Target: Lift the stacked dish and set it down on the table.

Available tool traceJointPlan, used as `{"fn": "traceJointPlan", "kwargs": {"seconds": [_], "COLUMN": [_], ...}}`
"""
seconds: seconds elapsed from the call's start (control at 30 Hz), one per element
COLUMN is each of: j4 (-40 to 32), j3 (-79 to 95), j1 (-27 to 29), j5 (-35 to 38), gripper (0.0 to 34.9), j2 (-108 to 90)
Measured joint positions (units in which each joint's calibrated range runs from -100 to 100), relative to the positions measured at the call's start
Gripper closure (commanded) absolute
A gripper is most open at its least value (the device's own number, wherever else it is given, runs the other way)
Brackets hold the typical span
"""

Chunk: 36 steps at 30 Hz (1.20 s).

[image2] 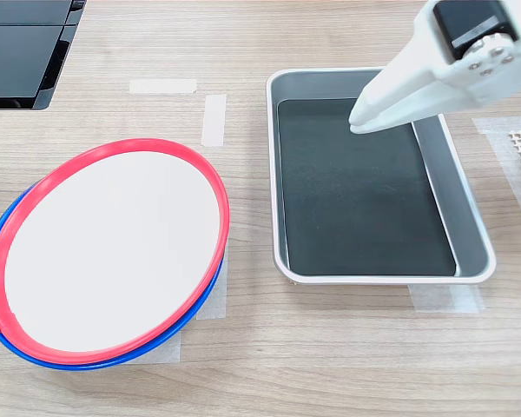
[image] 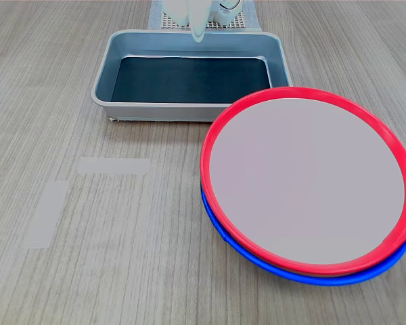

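My pincer (image2: 361,122) hangs over the grey tray (image2: 469,228) with its white jaws drawn together to a point and nothing in them, well apart from the stacked dish (image2: 113,250). That red-rimmed dish sits on the blue-rimmed dish (image2: 95,356), resting on the bench (image2: 330,347) toward the second exterior view's left, while in the first exterior view it lies at lower right, in front of the tray. I judge the coming reach must carry the pincer off the tray towards the dish's nearer red rim, and it will need to spread first.
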Motion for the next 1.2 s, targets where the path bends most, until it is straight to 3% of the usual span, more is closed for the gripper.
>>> {"fn": "traceJointPlan", "kwargs": {"seconds": [0.1,0.37,0.6,0.87,1.03,1.2], "j4": [2.0,5.5,5.5,5.1,4.5,2.5], "j3": [-13.7,-43.2,-54.9,-61.7,-61.8,-62.2], "j1": [-2.5,-7.5,-10.2,-11.4,-12.5,-13.7], "j5": [2.6,6.1,6.5,6.4,6.9,6.8], "gripper": [26.7,24.9,20.9,21.2,24.6,25.3], "j2": [16.0,48.7,62.6,71.6,74.3,76.3]}}
